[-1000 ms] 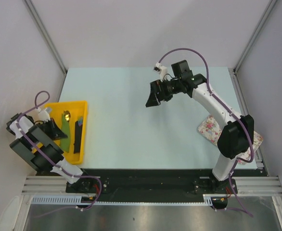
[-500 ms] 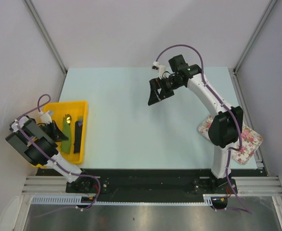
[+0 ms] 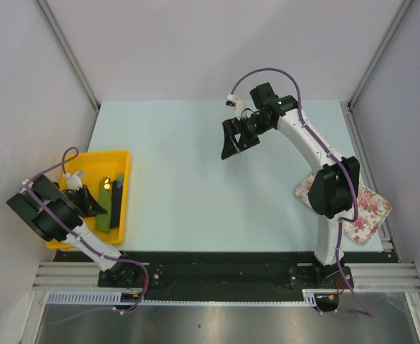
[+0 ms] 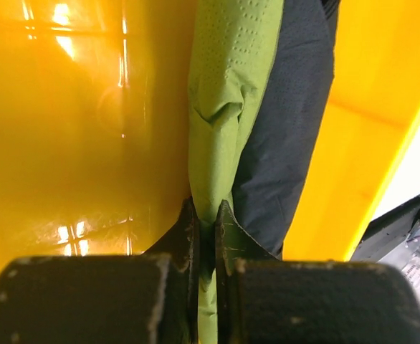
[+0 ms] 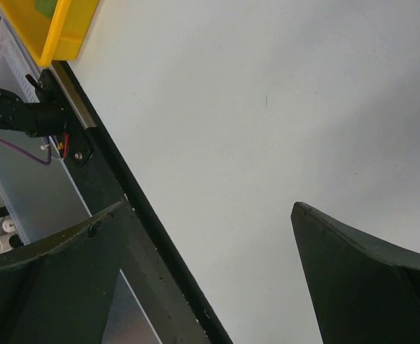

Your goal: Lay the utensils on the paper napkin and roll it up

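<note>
Left pincer (image 4: 205, 211) drawn nearer, clamped on paper napkin (image 4: 231, 72), right pincer (image 5: 208, 208) wide apart

Bright, even light; glare on the yellow tray (image 4: 67, 143).

the paper napkin (image 4: 228, 86) is visible where it passes between the left fingers (image 4: 183, 240), and beyond them it runs off the top edge. the dark piece (image 4: 289, 129) just right of these fingers is cropped too, and what it is cannot be told. the right fingers (image 5: 368, 287) are cut off at the bottom edge.
</note>
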Tool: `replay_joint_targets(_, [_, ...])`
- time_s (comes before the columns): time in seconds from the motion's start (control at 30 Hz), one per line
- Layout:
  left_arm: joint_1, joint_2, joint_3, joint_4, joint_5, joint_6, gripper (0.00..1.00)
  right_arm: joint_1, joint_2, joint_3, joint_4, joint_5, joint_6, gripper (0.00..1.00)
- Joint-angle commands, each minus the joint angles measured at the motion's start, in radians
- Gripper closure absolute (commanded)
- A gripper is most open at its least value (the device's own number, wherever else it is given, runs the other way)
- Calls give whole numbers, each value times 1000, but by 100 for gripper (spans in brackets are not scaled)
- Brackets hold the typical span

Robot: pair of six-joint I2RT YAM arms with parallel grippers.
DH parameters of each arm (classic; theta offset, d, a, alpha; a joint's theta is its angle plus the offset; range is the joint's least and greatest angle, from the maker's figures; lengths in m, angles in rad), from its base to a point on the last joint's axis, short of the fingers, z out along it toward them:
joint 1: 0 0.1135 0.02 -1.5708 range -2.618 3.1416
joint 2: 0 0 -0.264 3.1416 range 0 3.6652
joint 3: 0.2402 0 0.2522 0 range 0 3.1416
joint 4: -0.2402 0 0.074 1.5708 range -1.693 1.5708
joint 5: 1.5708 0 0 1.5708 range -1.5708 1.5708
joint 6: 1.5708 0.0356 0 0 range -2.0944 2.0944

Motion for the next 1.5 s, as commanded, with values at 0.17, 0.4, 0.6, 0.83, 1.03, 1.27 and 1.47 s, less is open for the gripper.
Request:
replay_joint_targets(0.17, [-8,-21,-41,86,-41,-35,73,-7,-7,35,-28,-7,-25,0])
replay_joint_targets(0.4, [-30,-123,-81,156,-123,-52,62,-7,-5,33,-26,-17,-25,0])
replay_joint_targets(0.6, [-47,-197,-114,210,-192,-72,53,-8,-10,32,-26,-22,-30,0])
replay_joint_targets(0.83, [-83,-321,-119,240,-265,-86,35,-7,-15,30,-13,-33,-22,0])
replay_joint_targets(1.03, [-178,-476,-95,211,-296,-102,20,-8,-33,21,12,-31,-13,0])
replay_joint_targets(1.27, [-416,-529,123,103,-317,-144,0,-31,-93,-4,95,32,-5,0])
replay_joint_targets(1.47, [-680,-478,353,98,-397,-308,0,-103,-171,-25,142,119,-2,0])
